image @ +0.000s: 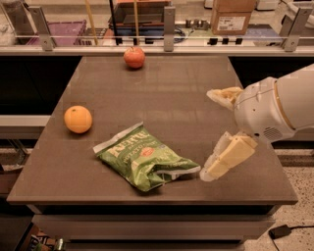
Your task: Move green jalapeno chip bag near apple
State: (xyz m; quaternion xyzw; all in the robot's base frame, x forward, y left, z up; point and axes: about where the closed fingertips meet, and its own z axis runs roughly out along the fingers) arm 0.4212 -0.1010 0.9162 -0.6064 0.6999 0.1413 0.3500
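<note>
The green jalapeno chip bag [144, 159] lies flat near the front middle of the brown table [196, 88], crinkled, with white lettering and a small red mark. The apple [134, 57] sits at the table's far edge, well behind the bag. My gripper [206, 135] hangs over the table's right part, just right of the bag. It is open, with one pale finger [223, 95] up and back and the other finger [225, 159] low, close to the bag's right end. It holds nothing.
An orange fruit [78, 119] sits on the left side of the table, left of the bag. Behind the table runs a rail with metal posts [169, 22], with a cardboard box [233, 14] and a purple bin [61, 30] beyond it.
</note>
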